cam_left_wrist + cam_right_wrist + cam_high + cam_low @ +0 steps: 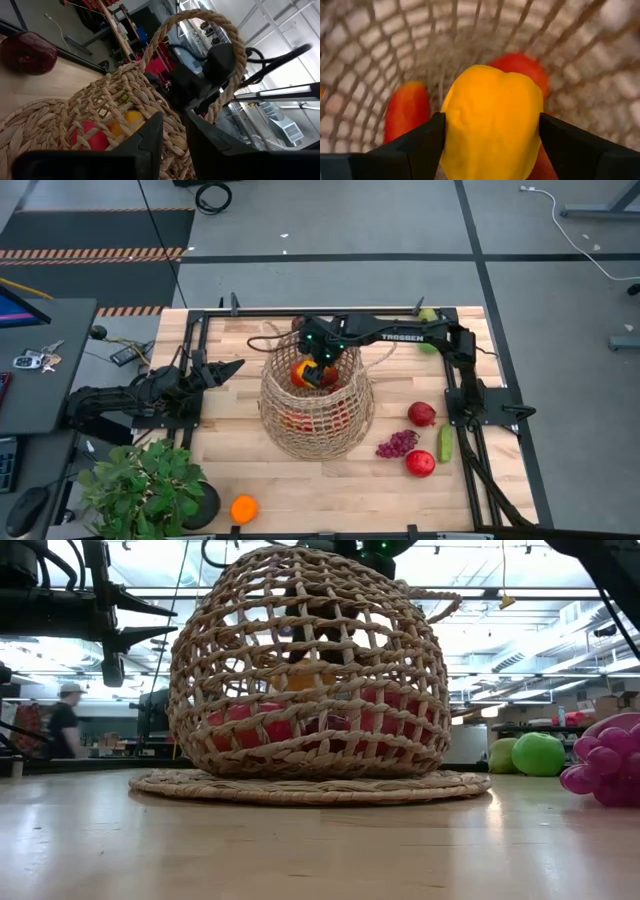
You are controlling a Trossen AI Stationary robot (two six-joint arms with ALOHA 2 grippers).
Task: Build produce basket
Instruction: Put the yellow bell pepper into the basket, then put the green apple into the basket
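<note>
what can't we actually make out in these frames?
- High view: how many red pieces lie in the large tan open-weave wicker basket; weave and right end effector cover them.
- Right wrist view: the yellow rounded produce piece is cut off at the frame edge.
- Low view: purple grapes cut off.

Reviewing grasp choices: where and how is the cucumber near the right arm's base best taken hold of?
Grip the cucumber across its narrow middle, coming straight down from above. It lies flat and lengthwise front-to-back on the table, its long sides clear of the apple and grapes.
</note>
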